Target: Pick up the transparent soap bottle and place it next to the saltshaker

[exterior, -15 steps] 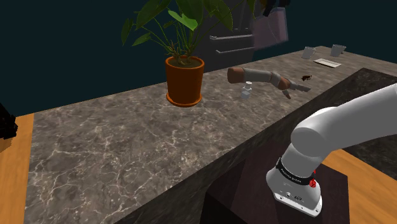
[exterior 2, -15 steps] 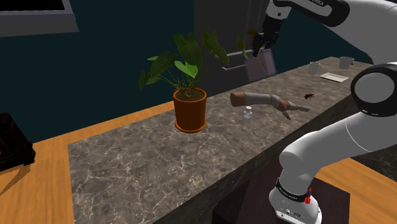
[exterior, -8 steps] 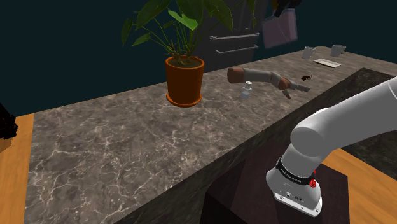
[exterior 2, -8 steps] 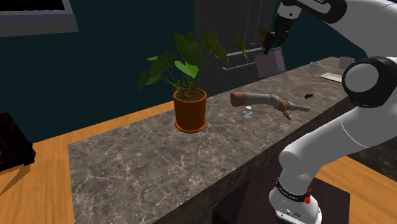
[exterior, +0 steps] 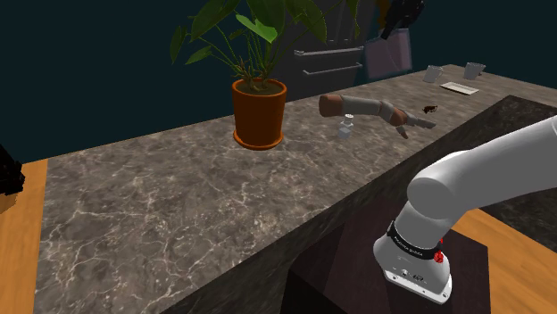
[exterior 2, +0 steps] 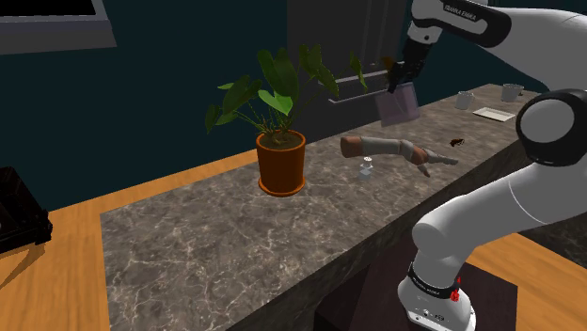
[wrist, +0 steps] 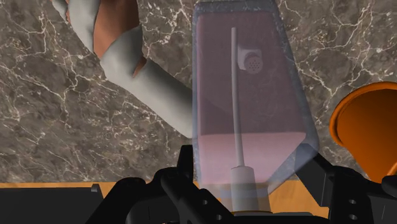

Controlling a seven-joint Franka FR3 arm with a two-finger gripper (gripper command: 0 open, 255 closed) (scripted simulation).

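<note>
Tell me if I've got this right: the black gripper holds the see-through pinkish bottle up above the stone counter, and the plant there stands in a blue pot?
Not quite: the pot is orange, not blue, as the second exterior view shows. The rest holds: the gripper holds the see-through pinkish bottle up above the stone counter.

Both exterior views are dim, with a dark teal background. The marble counter receives soft, even light (its pale veins shine a little). In the wrist view the counter and the orange pot look brighter.
</note>
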